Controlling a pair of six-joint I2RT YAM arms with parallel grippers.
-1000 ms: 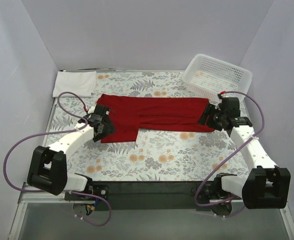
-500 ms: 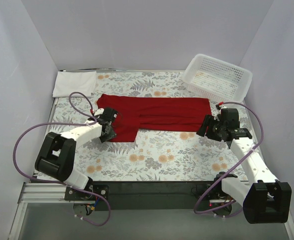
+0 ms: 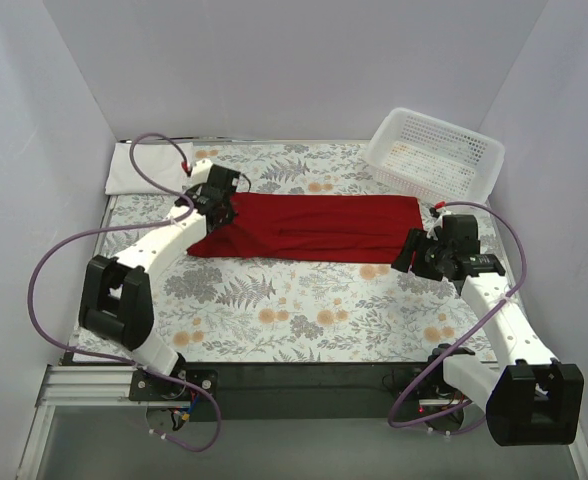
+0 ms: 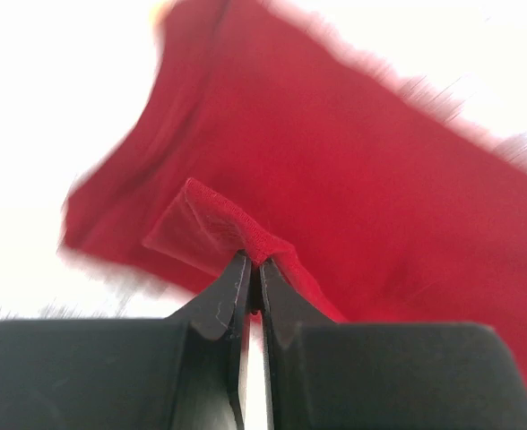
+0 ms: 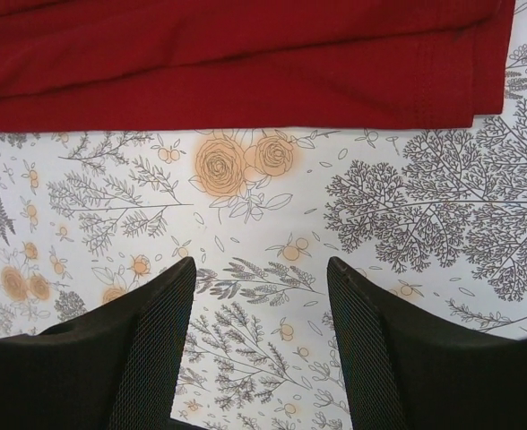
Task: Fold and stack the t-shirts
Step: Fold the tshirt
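Note:
The deep red t-shirt [image 3: 314,228] lies stretched left to right across the middle of the table. My left gripper [image 3: 217,196] is over its left end, shut on a pinched fold of the red cloth [image 4: 223,222] that rises off the layer below. My right gripper [image 3: 412,254] stands open just in front of the shirt's right end. In the right wrist view only bare tablecloth lies between its fingers [image 5: 160,331], and the red hem [image 5: 246,90] lies a little beyond the tips. The white t-shirt [image 3: 146,166] rests folded flat at the back left corner.
A white mesh basket [image 3: 434,155] stands at the back right, close behind my right gripper. The floral tablecloth [image 3: 294,310] covers the table. Grey walls close in the back and both sides. My left arm's purple cable [image 3: 159,140] loops over the white shirt.
My left gripper has shut on the red shirt's left front flap and carried it toward the back left, so that flap no longer juts forward. My right gripper has drawn slightly toward the front, still open.

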